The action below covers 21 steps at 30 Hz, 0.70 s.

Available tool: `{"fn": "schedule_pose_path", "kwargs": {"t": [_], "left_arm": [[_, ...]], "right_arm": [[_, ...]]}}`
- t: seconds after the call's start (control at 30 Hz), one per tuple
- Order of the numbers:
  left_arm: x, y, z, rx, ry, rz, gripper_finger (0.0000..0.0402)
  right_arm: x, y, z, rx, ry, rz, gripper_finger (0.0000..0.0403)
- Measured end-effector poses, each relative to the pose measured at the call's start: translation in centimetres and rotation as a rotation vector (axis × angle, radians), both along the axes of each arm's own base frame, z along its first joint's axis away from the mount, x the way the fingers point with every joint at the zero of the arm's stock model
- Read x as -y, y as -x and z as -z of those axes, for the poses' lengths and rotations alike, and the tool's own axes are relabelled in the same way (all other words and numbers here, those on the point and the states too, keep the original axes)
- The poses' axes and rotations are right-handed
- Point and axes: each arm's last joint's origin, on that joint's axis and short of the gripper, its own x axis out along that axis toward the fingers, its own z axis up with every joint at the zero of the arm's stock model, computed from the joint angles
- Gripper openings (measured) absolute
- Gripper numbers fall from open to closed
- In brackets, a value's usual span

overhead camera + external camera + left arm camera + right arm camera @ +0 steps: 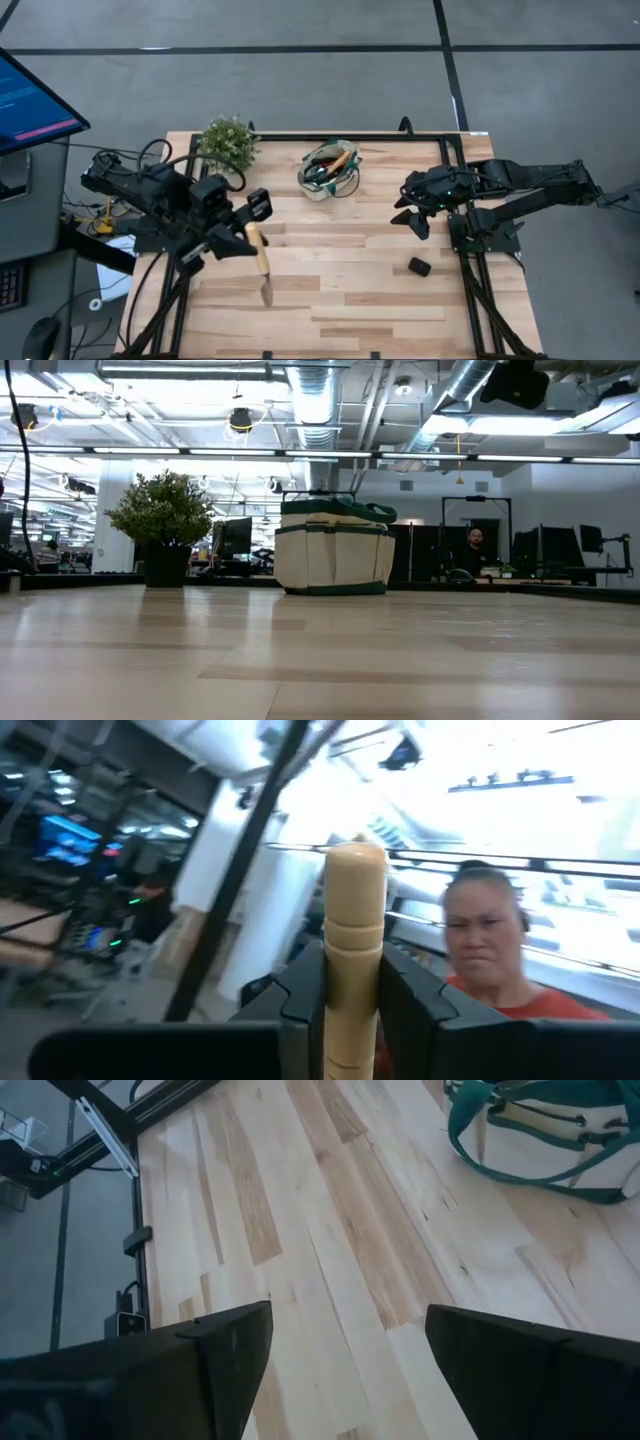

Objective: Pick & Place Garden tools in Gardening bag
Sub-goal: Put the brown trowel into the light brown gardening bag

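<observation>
In the low view dark parts of the right gripper show at the top right, and the things inside the gardening bag [334,550] are hidden behind its beige wall; only its green-trimmed rim and a loop stand above. From above, the bag [329,169] holds several tools, wooden handles and dark ones crossing, but they overlap too much to tell one from another. The head of the trowel [262,262] is thin and pale against the boards in the high view, hard to make out. In the left wrist view the trowel's head is out of the picture and only the rounded end of the wooden handle [353,950] shows.

On the left side of the table [350,300], the left gripper [252,236] is clenched on the trowel's wooden handle, the dark fingers [303,995] pressing it from both sides. The silver head points toward the table's near edge. Behind the handle in the wrist view a person in a red top [490,960] shows, blurred.

Behind the left arm at the far edge stands the bushy green plant [229,142], and to its right the bag, near the far middle of the table.

On the right, the right gripper [413,214] hangs over bare boards with its fingers [230,1355] spread wide and nothing between them; the bag's green loop [530,1140] lies well apart from it. A small black lump [419,266] lies on the table just beside the right arm's base
</observation>
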Motion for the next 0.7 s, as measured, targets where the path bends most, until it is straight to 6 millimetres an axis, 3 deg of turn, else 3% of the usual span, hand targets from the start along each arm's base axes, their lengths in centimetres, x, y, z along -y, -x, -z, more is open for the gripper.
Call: {"fn": "schedule_pose_path", "kwargs": {"t": [0.17,0.33,0.5,0.7], "left_arm": [[0.1,0.2,-0.1,0.032,-0.026,0.044,0.0063],[0.0,0.2,-0.2,0.071,-0.051,-0.033,0.0065],[-1.1,0.2,-0.9,0.121,0.007,-0.452,0.0066],[-2.6,-0.2,-1.8,0.288,0.258,-0.881,0.0066]], "right_arm": [[0.0,0.0,0.0,-0.001,-0.023,0.022,0.0256],[0.0,-0.1,-0.1,0.007,-0.034,0.035,0.0256],[0.0,-0.1,-0.1,0.011,-0.033,0.041,0.0256],[0.0,-0.1,-0.1,0.011,-0.035,0.043,0.0256]]}}
